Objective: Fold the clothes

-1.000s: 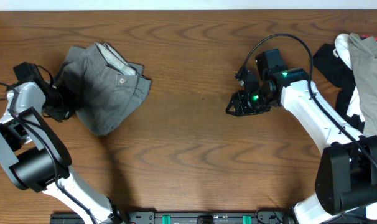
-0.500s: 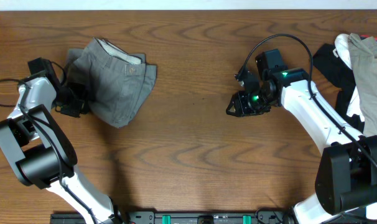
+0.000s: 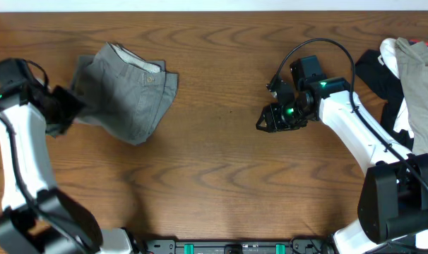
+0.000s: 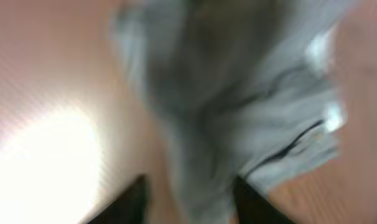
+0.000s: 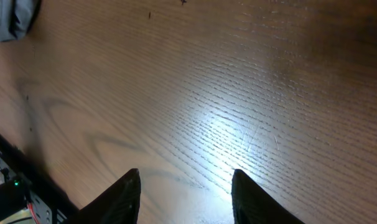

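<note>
Right fingers (image 5: pixel 123 199) were seen parted over bare surface (image 3: pixel 221 176) with nothing between them. They were parked mid-surface, probably to be kept clear of the cloth.

Left fingers (image 4: pixel 135 202) were seen at the left edge of the shorts (image 3: pixel 126 95). The view was blurred, so a pinch on the cloth could not be told.

The shorts were found bunched far left, pale lining uppermost, and were judged partly folded.

Other garments (image 3: pixel 412 63) were heaped far right.
</note>
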`<state>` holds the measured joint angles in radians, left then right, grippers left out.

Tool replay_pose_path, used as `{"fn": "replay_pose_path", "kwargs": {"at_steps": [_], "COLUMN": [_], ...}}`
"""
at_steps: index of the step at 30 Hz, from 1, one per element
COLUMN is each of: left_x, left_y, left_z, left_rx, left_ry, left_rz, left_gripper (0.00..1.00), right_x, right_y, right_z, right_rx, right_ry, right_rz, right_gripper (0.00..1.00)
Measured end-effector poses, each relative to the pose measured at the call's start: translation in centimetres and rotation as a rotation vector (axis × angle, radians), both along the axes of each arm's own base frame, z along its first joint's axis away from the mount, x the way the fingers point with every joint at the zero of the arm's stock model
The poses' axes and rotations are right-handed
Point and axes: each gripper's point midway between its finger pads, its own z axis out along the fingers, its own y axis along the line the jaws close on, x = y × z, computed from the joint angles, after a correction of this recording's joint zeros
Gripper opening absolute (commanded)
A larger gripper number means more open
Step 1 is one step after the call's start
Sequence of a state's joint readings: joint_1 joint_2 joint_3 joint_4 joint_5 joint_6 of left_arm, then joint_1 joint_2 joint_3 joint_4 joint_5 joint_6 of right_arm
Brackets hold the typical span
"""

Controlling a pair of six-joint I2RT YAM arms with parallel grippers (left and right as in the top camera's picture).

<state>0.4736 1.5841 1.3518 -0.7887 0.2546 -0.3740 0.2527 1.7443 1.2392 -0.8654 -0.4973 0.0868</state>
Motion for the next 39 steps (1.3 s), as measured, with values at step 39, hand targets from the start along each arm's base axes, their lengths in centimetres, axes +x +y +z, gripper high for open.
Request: {"fn": "replay_pose_path", "kwargs": {"at_steps": [39], "left_x": [5.6], "left_y": [3.7], "left_z": [-16.2], "left_rx": [0.339], "left_ry": [0.287], "left_rz": [-0.319], "left_gripper": [0.06], "right_x": [0.1], "right_y": [0.0], "right_z": [0.0], "right_rx": [0.005], "right_ry": [0.025], "right_rz": [-0.054], "right_gripper": [0.44]}}
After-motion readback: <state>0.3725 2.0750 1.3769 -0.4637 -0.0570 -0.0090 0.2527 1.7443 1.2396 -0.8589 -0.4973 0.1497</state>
